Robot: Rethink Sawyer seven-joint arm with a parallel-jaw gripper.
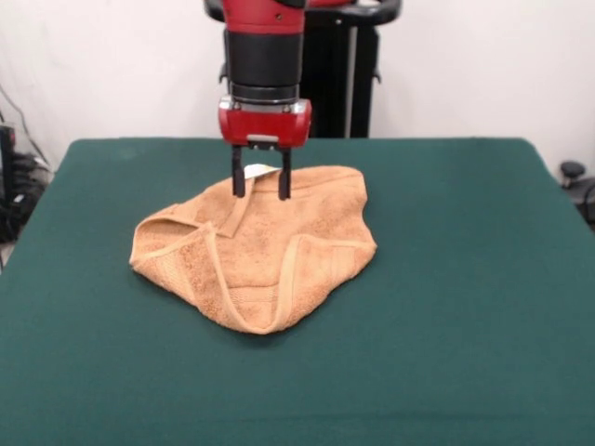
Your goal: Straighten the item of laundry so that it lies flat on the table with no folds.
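The orange-tan terry towel [256, 246] lies crumpled on the dark green table [465, 279], a little left of centre. Its left and front parts are folded over, with hemmed edges showing as raised ridges. A small white tag [259, 171] shows at its far edge. My gripper [261, 189] comes down from above over the towel's far edge. Its two black fingers [239, 178] stand apart, one on each side of the tag, with tips above the cloth. It holds nothing that I can see.
The robot's black pedestal [339, 70] stands behind the table's far edge. Cables and dark equipment [14, 177] sit off the table's left side, and a small dark object [574, 172] shows beyond the right edge.
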